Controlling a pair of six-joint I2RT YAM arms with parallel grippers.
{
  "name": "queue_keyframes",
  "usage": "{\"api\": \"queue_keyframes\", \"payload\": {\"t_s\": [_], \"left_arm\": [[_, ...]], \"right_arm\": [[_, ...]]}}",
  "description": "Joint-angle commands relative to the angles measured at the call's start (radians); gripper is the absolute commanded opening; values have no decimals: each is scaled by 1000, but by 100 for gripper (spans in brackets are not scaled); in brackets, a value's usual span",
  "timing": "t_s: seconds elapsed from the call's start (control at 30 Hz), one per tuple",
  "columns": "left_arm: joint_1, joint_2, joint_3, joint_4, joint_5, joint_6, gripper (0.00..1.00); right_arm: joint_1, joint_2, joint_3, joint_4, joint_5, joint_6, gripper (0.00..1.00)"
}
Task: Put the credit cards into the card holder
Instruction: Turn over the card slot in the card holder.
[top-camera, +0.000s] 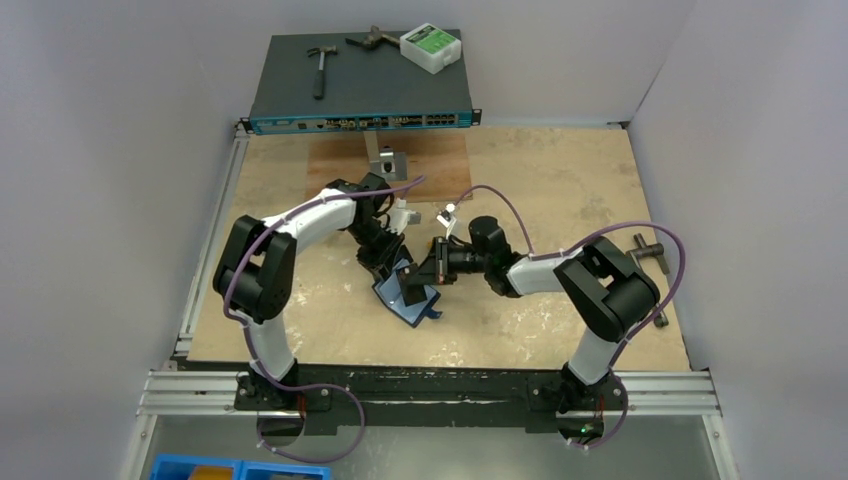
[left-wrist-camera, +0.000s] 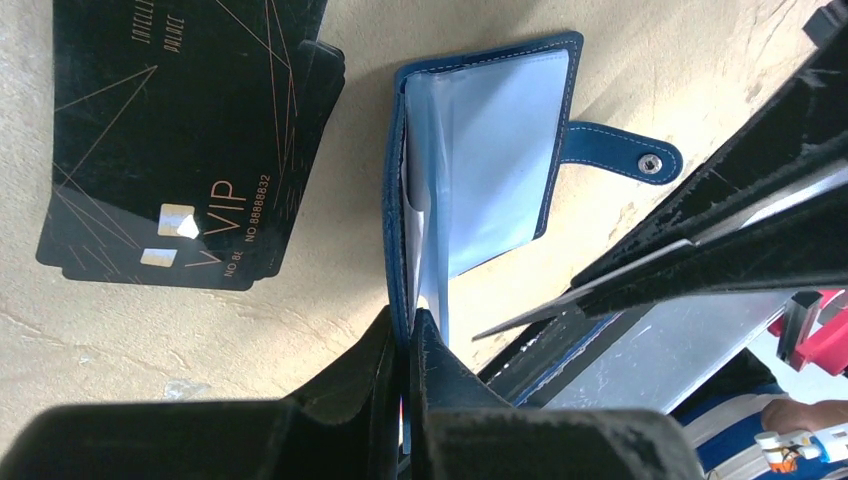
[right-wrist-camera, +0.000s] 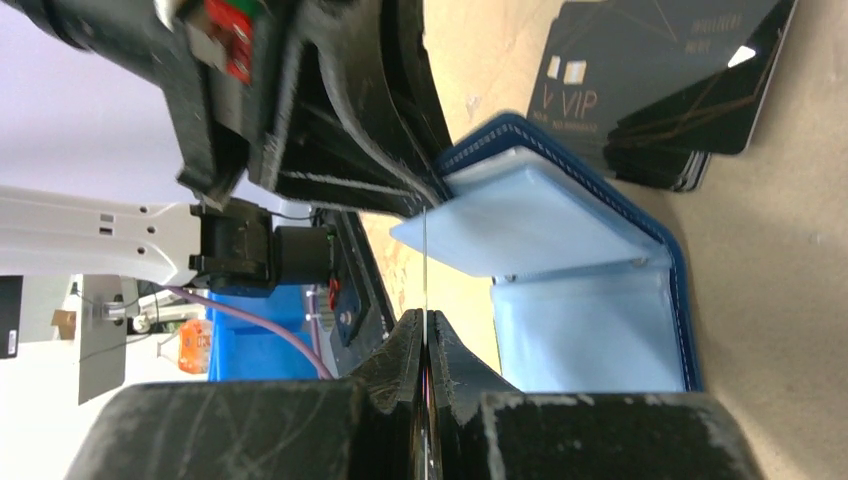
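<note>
At lower centre, a credit card (right-wrist-camera: 425, 262) is pinched edge-on by the right gripper (right-wrist-camera: 425, 335), pointing up at the card holder (right-wrist-camera: 590, 330) clamped by the left gripper (left-wrist-camera: 405, 332).

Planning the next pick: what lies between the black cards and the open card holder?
Nothing: in the left wrist view, only bare tabletop separates the black cards from the card holder.

From my overhead feed, my left gripper (top-camera: 392, 262) and right gripper (top-camera: 428, 272) meet just below the centre of the frame, both at the open blue card holder (top-camera: 408, 300) lying on the tan table (top-camera: 560, 180). At the top of the frame sits a dark network switch (top-camera: 360, 95) carrying a hammer (top-camera: 320, 65) and a white box (top-camera: 430, 47) with a green label.
</note>
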Motion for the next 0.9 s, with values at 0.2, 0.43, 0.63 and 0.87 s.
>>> {"api": "queue_keyframes", "payload": {"t_s": [0.2,0.43,0.63,0.87], "left_arm": [[-18,-53,12,8,-29,-40,0],[-18,-56,6,17,-33,-38,0],[-18,-68,6,17,-41,-30,0],[-18,-75,4,19,-48,-26,0]], "right_arm": [[2,18,146,-134,48,-43,0],[4,32,136,-219,73,-71,0],[4,8,95,-284,105,-110,0],[3,-66,38,-309,106,-116,0]]}}
